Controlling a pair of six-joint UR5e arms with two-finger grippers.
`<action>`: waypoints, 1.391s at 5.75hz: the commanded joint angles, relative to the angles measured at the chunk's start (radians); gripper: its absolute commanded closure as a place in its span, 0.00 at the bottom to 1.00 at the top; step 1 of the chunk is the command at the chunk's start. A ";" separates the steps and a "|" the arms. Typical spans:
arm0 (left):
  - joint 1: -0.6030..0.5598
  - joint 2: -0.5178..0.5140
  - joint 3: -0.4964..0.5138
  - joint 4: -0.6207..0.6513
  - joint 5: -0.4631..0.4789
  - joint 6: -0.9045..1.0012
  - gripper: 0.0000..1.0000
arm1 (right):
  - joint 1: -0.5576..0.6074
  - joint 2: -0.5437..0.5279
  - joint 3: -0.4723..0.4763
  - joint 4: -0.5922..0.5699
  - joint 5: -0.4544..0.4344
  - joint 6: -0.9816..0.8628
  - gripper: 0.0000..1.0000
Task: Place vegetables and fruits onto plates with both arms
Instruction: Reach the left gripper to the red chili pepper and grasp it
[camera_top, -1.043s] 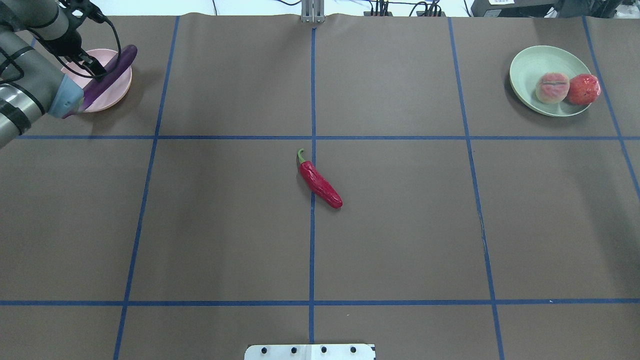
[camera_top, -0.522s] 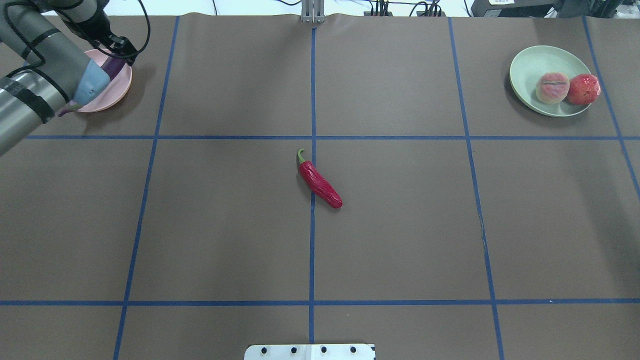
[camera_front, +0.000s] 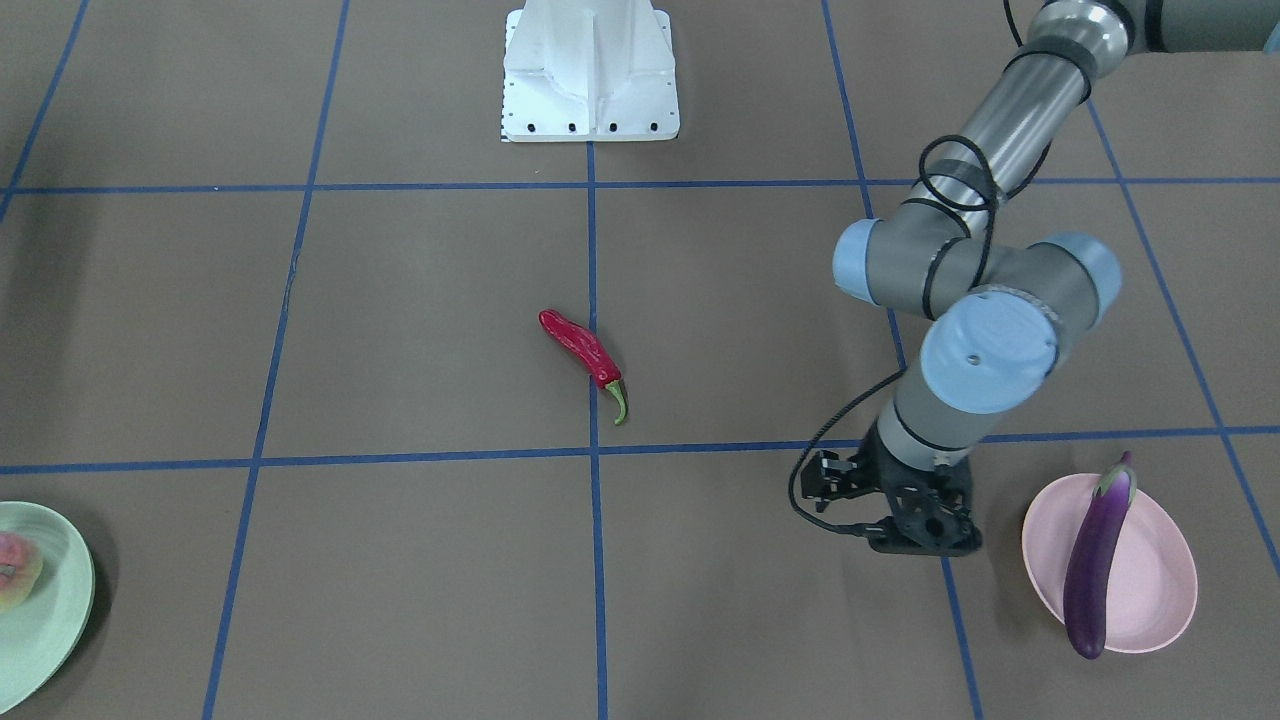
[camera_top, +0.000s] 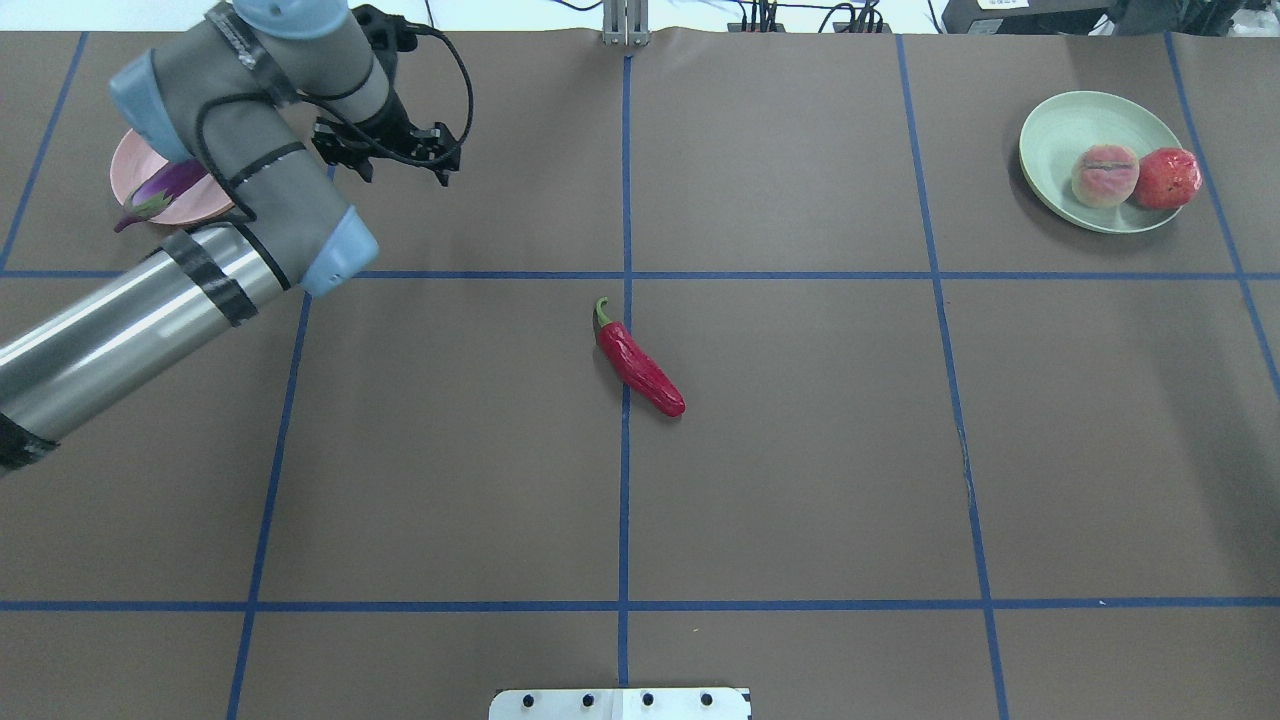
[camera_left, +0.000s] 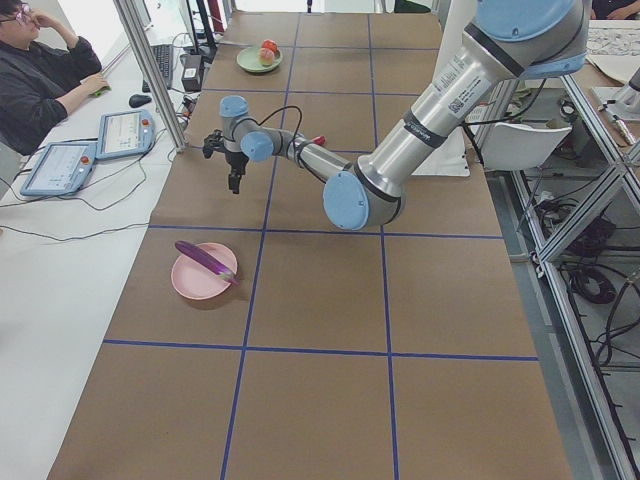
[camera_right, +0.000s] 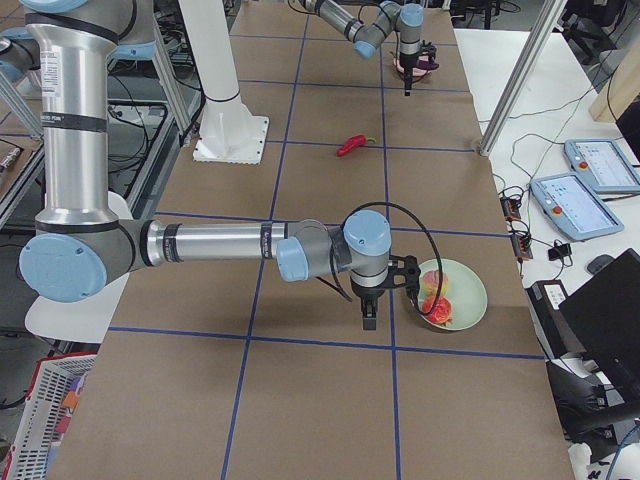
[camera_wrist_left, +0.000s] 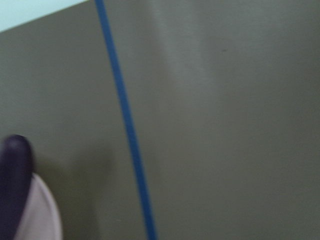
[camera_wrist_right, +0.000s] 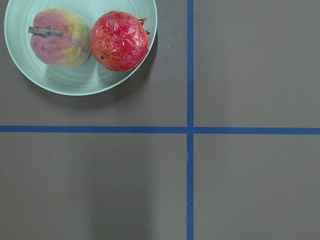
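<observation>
Left tool (camera_front: 922, 540) open; pink plate (camera_front: 1152, 582) holds eggplant (camera_front: 1095, 555), mint plate (camera_top: 1065, 135) peach (camera_top: 1104, 175), pomegranate (camera_top: 1166, 178).

A brown paper-covered table (camera_top: 800, 480), crossed by a grid of blue tape lines (camera_top: 624, 500), carries four things directly: the white pedestal base (camera_front: 590, 70), a red chili pepper (camera_top: 638, 362) and two plates. The pink plate (camera_front: 1150, 575) sits near the fingers of the left gripper (camera_left: 232, 186) — on their side away from the chili pepper, which lies well apart from them at the table's middle. The mint green plate (camera_top: 1060, 130) lies just beside the fingers of the right gripper (camera_right: 368, 320).
</observation>
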 joint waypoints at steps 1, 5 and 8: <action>0.157 -0.068 -0.057 0.003 0.011 -0.451 0.01 | 0.000 0.000 0.000 0.000 0.001 -0.001 0.00; 0.359 -0.139 -0.045 0.069 0.167 -0.659 0.04 | 0.000 -0.001 0.000 -0.002 0.003 -0.001 0.00; 0.356 -0.139 -0.062 0.138 0.189 -0.547 1.00 | 0.000 -0.001 -0.002 -0.002 -0.002 -0.001 0.00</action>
